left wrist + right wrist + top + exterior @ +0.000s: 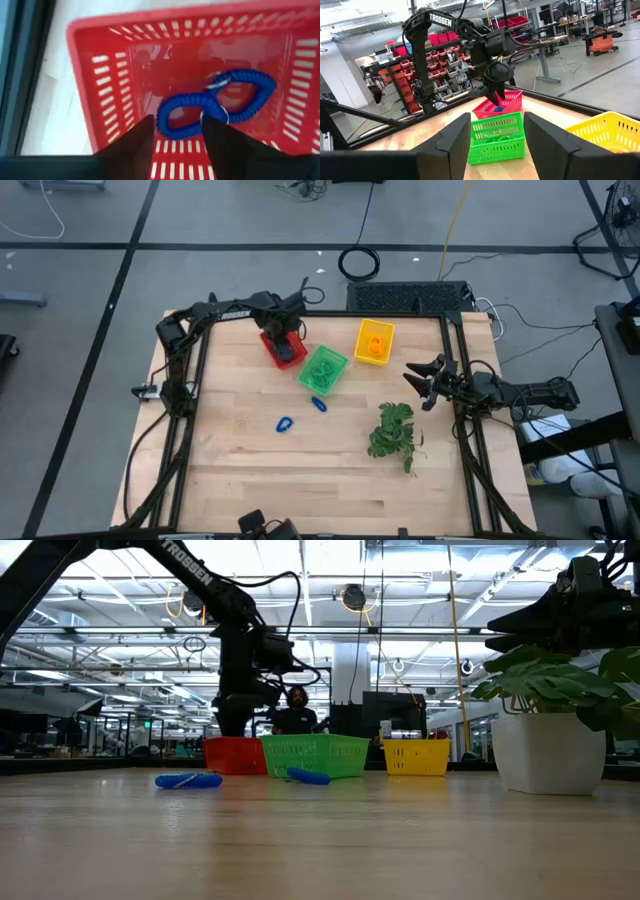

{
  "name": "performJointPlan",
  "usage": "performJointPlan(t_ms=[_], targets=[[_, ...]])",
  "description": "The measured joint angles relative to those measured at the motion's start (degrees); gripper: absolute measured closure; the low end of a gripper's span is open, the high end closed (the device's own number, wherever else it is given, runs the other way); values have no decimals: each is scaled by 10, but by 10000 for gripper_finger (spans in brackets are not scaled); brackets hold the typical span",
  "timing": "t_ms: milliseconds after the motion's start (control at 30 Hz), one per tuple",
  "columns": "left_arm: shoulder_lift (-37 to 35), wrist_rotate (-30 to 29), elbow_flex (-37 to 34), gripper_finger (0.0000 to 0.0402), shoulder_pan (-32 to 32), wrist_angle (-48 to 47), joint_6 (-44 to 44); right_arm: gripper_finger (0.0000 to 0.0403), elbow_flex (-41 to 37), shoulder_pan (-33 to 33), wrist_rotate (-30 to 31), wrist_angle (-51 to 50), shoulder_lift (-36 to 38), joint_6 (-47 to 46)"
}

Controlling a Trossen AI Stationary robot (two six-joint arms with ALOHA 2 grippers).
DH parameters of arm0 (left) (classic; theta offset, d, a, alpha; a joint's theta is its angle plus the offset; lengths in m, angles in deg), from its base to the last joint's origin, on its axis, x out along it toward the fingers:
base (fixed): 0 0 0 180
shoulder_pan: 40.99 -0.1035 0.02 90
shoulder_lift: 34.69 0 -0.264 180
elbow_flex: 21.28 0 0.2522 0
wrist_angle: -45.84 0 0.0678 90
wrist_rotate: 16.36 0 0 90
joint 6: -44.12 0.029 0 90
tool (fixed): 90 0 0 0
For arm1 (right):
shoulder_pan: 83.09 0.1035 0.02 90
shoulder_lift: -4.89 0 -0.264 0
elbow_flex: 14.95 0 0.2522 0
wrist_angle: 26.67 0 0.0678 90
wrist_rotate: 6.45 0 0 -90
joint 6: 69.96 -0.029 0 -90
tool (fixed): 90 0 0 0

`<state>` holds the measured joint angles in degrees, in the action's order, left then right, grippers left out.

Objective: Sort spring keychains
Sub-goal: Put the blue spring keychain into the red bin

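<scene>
My left gripper (pixel 176 134) hangs open over the red basket (pixel 272 350), fingers pointing down into it. A blue spring keychain (pixel 215 102) lies on the basket's floor, one loop between my fingertips. Two more blue keychains (pixel 285 424) (pixel 319 404) lie flat on the table in front of the green basket (pixel 322 368), which holds green keychains. Orange keychains (pixel 374 345) sit in the yellow basket (pixel 390 330). My right gripper (pixel 425 380) waits open near the table's right edge. My left gripper stands with a finger (pixel 220 135) on either side of one loop (pixel 180 131) of the blue keychain, coming from above. The keychain rests on the red basket's floor. Whether the fingers touch the coil, I cannot tell.
A leafy potted plant stands on the table's right part, near my right gripper. The three baskets stand in a row along the far side. Bare wood (pixel 300 480) fills the near half. A person (pixel 296 710) shows beyond the table's far edge.
</scene>
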<state>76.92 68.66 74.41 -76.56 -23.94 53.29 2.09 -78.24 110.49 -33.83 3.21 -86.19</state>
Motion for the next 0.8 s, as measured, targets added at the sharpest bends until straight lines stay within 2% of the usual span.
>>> performJointPlan(t_ms=[200,333,533,800], targets=[[-11,18,0,153,11,7,-6,232,0,0,0,0,0,0],[-35,18,0,120,27,27,-19,232,0,0,0,0,0,0],[-73,17,-12,112,60,53,-50,232,0,0,0,0,0,0],[-167,17,-114,123,120,101,-126,232,0,0,0,0,0,0]])
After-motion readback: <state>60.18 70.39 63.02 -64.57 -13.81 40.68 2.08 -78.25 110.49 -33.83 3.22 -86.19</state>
